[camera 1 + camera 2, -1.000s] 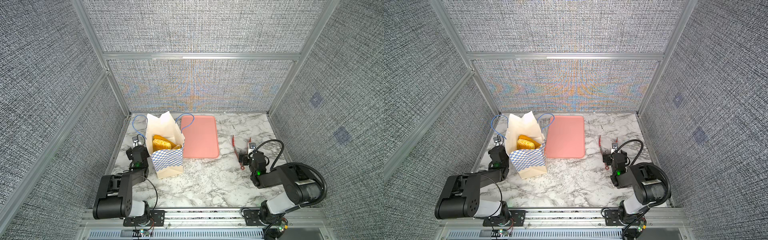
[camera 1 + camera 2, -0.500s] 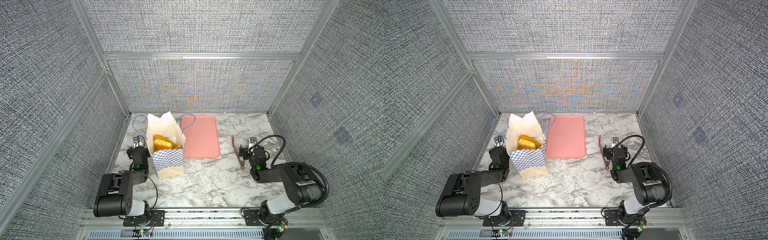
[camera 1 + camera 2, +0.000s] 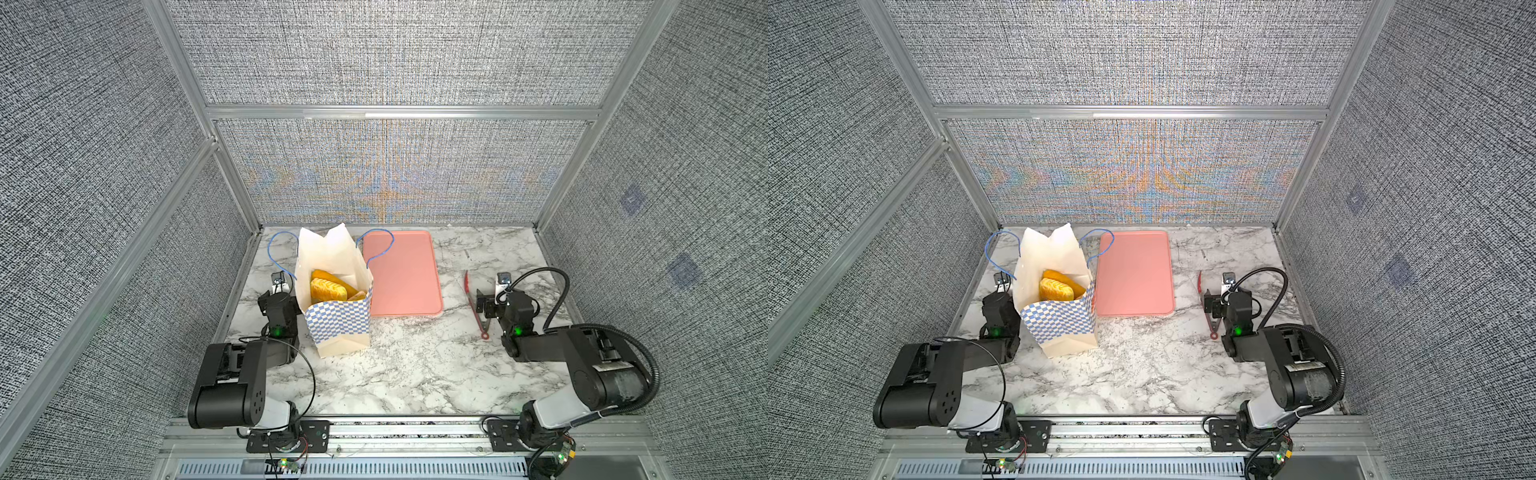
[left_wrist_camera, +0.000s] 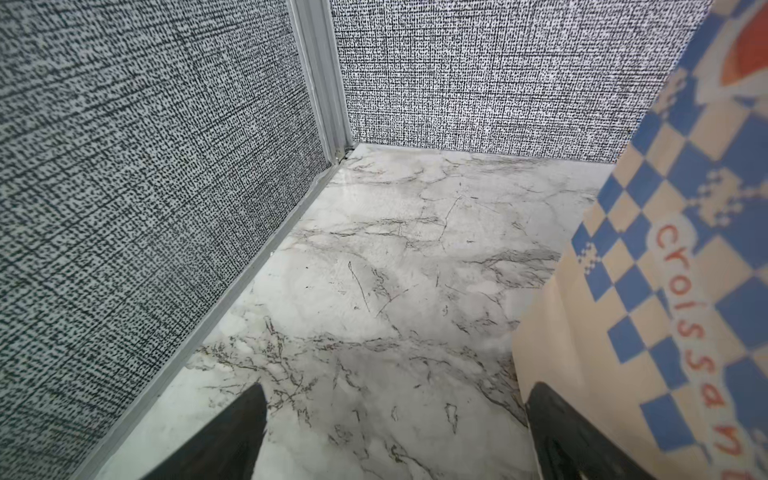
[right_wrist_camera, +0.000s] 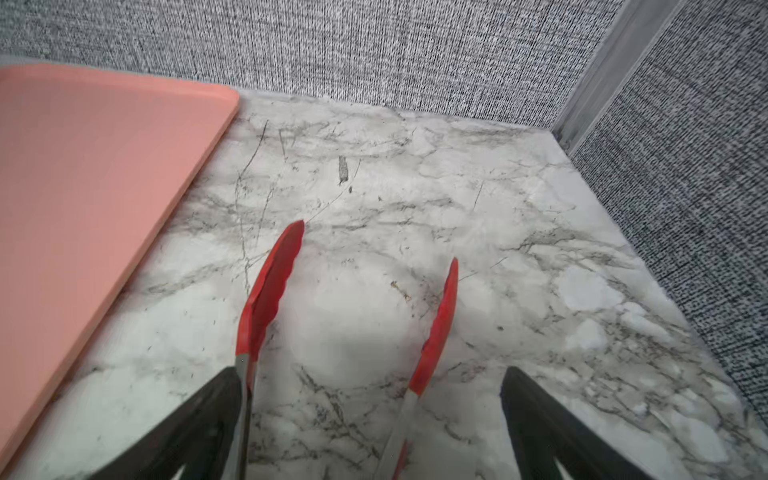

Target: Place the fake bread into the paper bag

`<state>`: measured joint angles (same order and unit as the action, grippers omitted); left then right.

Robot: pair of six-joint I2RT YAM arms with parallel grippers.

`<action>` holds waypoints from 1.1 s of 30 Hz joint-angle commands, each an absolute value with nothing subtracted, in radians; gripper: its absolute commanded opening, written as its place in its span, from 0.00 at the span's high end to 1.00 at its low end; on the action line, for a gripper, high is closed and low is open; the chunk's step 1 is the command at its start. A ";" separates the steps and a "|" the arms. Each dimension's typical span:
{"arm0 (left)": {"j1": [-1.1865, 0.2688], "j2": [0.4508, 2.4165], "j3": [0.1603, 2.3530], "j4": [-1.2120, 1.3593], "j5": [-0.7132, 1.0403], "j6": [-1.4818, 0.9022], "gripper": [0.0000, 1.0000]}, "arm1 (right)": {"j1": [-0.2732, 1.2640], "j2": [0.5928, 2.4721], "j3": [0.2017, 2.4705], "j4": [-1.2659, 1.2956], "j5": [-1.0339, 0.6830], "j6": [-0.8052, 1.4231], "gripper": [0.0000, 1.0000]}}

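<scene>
Only the right claw (image 5: 372, 374) has crept slightly up the top views; it stands spread around the red tongs (image 3: 473, 299) lying on the worktop (image 3: 415, 365). The left claw (image 4: 397, 388), spread and empty, sits just beside the paper bag (image 3: 338, 328) at centre left. The fake bread (image 3: 328, 289) lies inside the bag and the pink tray (image 3: 403, 270) is bare, so loading looks finished.

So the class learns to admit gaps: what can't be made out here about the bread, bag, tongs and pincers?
- Bread: both top views, bag walls hide how many.
- Bag: left wrist view, frame edge cuts off its top.
- Tongs: right wrist view, frame edge cuts off the hinge.
- Left pincer: left wrist view, contact with bag unclear, too close.
</scene>
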<state>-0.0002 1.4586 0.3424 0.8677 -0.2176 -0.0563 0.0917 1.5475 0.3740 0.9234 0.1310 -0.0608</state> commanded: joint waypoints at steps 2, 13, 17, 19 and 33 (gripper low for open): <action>-0.002 1.465 0.320 0.948 -0.165 -0.038 0.01 | 0.105 1.545 0.324 0.994 0.096 -0.087 0.01; -0.003 1.528 0.322 0.996 -0.193 -0.060 0.02 | 0.083 1.543 0.335 0.965 0.041 -0.080 0.01; -0.005 1.533 0.324 0.999 -0.193 -0.057 0.02 | 0.051 1.548 0.414 0.829 0.076 -0.015 0.01; -0.004 1.540 0.321 1.019 -0.194 -0.054 0.01 | 0.039 1.551 0.399 0.872 0.046 -0.015 0.01; -0.006 1.540 0.322 1.018 -0.195 -0.053 0.02 | 0.043 1.560 0.421 0.833 0.004 -0.032 0.01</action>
<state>-0.0040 1.5391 0.3195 0.9936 -0.1925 -0.0563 0.0513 1.5555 0.4053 0.8547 0.0257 -0.0330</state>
